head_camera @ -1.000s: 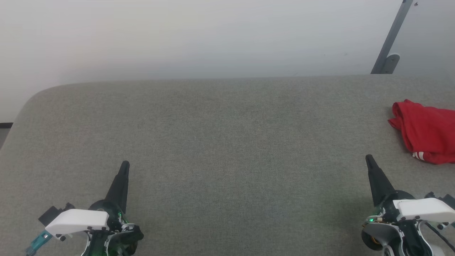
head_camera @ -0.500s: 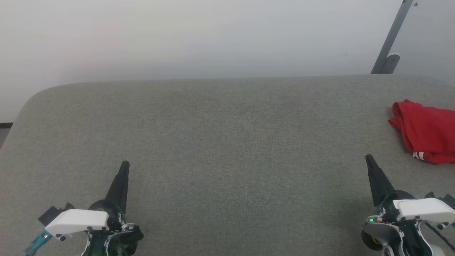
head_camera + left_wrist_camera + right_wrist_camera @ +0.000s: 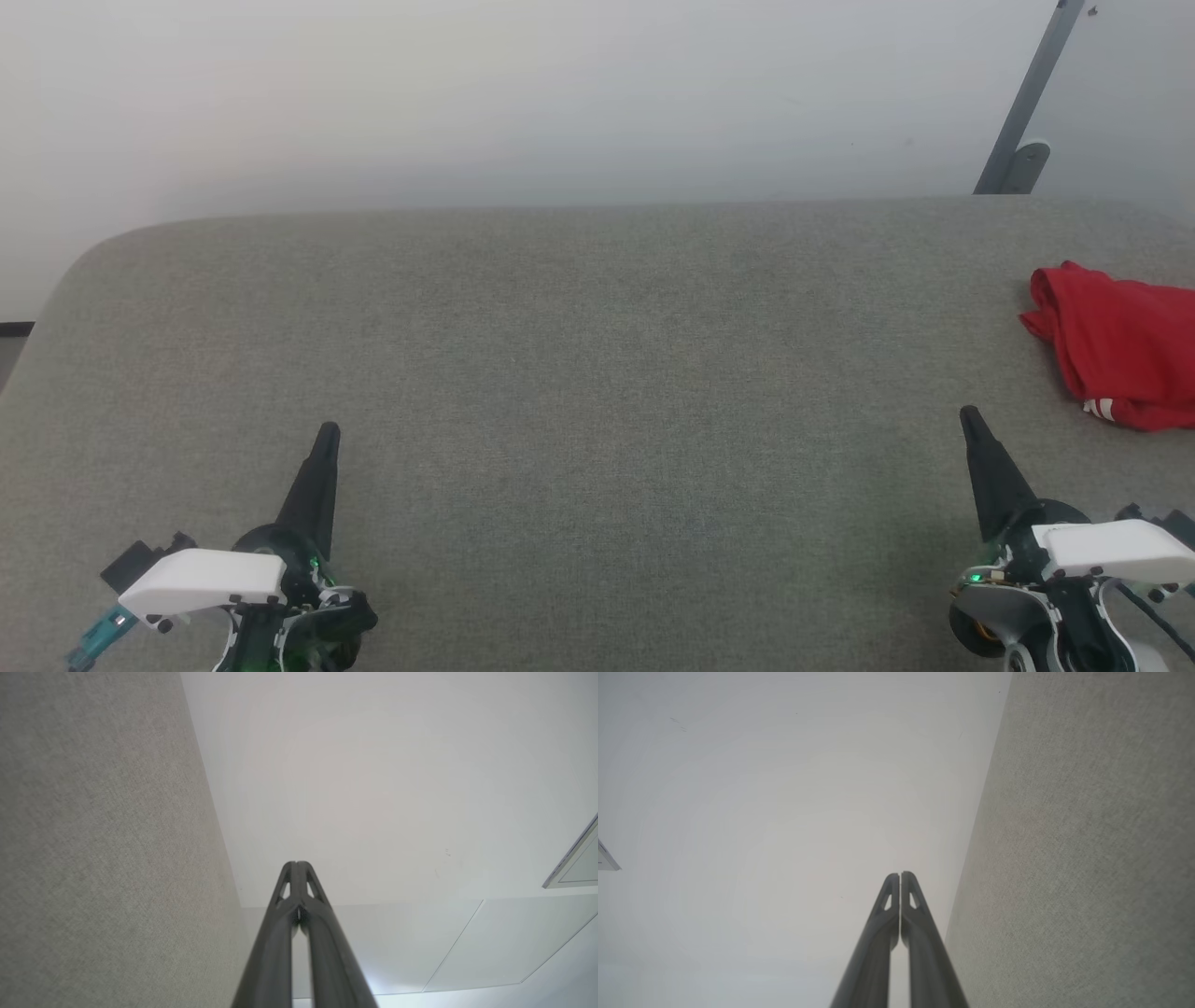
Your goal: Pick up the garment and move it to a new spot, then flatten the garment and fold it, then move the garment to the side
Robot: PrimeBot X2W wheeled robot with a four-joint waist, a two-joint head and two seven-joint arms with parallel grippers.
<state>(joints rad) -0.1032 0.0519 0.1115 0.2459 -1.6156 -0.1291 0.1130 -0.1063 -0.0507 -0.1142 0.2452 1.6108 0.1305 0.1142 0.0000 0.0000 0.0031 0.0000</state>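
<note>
1. Nothing has moved since the earlier pictures: both grippers and the shirt sit as they did, and the camera has not shifted
2. At the near left corner of the table (image 3: 597,373) the left gripper (image 3: 327,431) hangs well above the top, its two dark fingers pressed together with nothing between them
3. At the table's near right corner the right gripper (image 3: 969,413) points away from the robot, its fingers also pressed tight together and empty
4. On the table's right end lies the shirt (image 3: 1116,341), a little farther back than the right gripper's tips and off to their right, near them but not touching; the left gripper has nearly the whole width of the table between itself and the cloth, so the right arm is plainly the nearer one
5. It is red and bunched into a soft heap, with rolled folds at the end nearest the table's middle and a bit of red-and-white striped trim (image 3: 1100,408) on the side nearest the table's front; the part that shows slants from the table's back toward its front right, but the picture's edge cuts it off, so its full long axis cannot be told
6. As I judge it, this fits a crumpled shirt waiting to be lifted, and equally one already set at the table's side; the heap looks loose rather than squarely folded, yet the hidden part leaves that open
</note>
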